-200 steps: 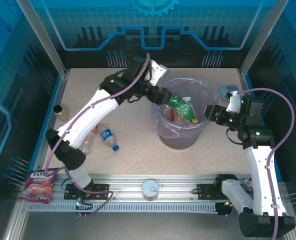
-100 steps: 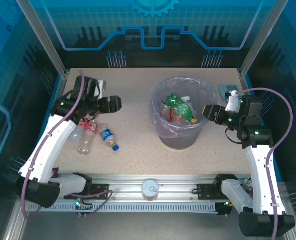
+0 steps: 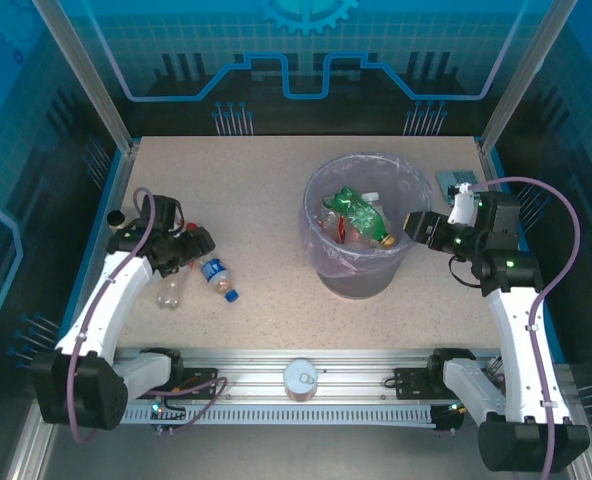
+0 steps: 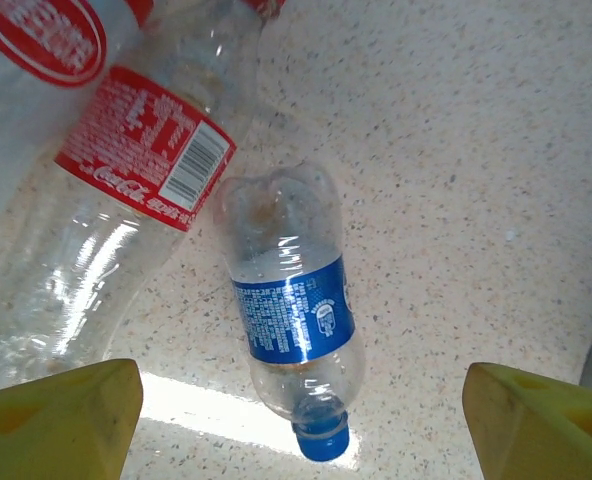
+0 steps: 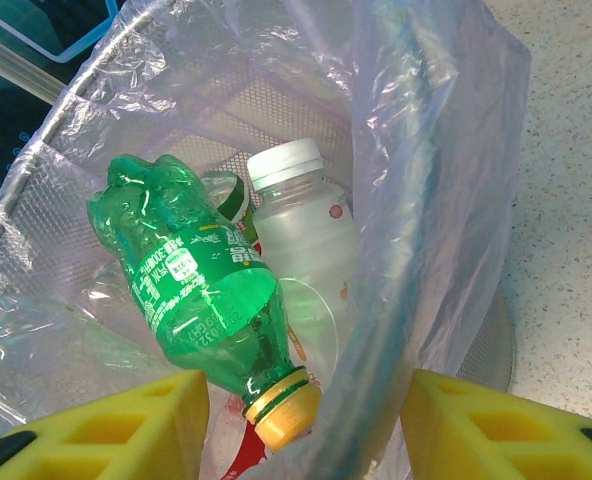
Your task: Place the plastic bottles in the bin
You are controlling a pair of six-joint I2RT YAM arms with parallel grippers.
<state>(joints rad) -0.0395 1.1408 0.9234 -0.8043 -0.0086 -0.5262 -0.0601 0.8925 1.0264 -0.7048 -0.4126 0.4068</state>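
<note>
While the left gripper (image 4: 298, 420) hangs spread apart over the blue bottle (image 4: 294, 315) and red bottle (image 4: 126, 150) on the table (image 4: 456, 150), the right gripper (image 5: 301, 430), spread apart too, faces the green bottle (image 5: 191, 275) inside the bin (image 3: 361, 280).

Speckled beige bench (image 4: 476, 150): clear blue-labelled bottle (image 4: 294, 320), blue cap; clear red-labelled bottle (image 4: 136, 150), white lettering. Bin (image 5: 446, 150), pale purple liner: green bottle (image 5: 191, 290), gold cap; white-capped bottle (image 5: 301, 225), seemingly frosted.
</note>
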